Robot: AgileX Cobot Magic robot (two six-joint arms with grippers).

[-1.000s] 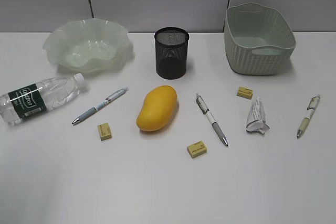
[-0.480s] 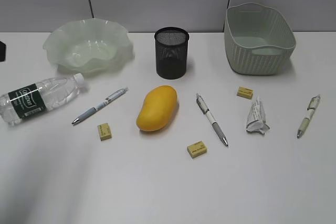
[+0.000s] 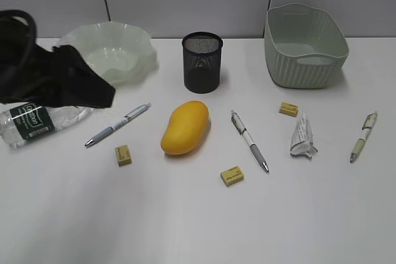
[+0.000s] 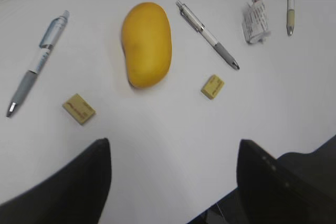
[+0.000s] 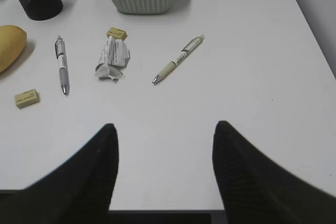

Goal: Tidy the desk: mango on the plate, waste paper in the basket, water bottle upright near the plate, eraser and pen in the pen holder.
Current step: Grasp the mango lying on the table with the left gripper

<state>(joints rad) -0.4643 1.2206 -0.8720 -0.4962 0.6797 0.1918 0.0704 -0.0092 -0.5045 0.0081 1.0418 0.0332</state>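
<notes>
Nothing is tidied yet: the smooth yellow-orange mango (image 3: 184, 127), crumpled white waste paper (image 3: 302, 136), lying clear plastic water bottle (image 3: 28, 122), pens and erasers all remain on the white worktop (image 3: 198, 214), both arms' jaws released and empty.

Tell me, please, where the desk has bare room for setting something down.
The whole front strip of the desk, nearer than the erasers, is bare. So is the right edge beyond the outer pen. The middle is crowded: mango, pens, erasers and waste paper lie close together.
</notes>
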